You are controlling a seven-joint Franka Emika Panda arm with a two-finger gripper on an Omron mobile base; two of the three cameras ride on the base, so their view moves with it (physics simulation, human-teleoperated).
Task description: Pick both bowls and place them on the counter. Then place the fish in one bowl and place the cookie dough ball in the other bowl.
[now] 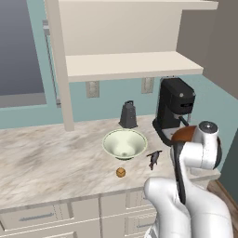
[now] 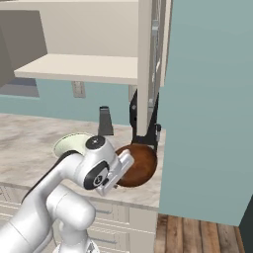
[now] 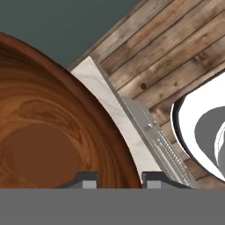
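left base view carries no readable writing or brand marks on anything. on the long beige-and-grey marbled stone counter (image 1: 51,153) sits the wide cream-white bowl with a pale green inside (image 1: 124,143), upright, near the middle. just right of it lies the small dark grey fish (image 1: 154,159), and the tiny golden-brown cookie dough ball (image 1: 121,172) rests in front of the bowl, apart from both. a dark grey box grater (image 1: 128,115) stands behind the bowl by the wall, and a black coffee machine (image 1: 174,106) stands at the counter's right end, under the plain cream shelf board (image 1: 132,65).

the glossy reddish-brown wood-like bowl (image 2: 136,164) is tilted above the counter's right end, in front of the coffee machine; the white arm's wrist blocks most of it in the left base view. in the hand view the two dark fingers (image 3: 117,181) straddle this bowl's rim at the bottom edge, one tip inside and one outside. whether they clench the rim or have let it go cannot be told. wooden floor planks (image 3: 176,57) show beyond the counter edge.
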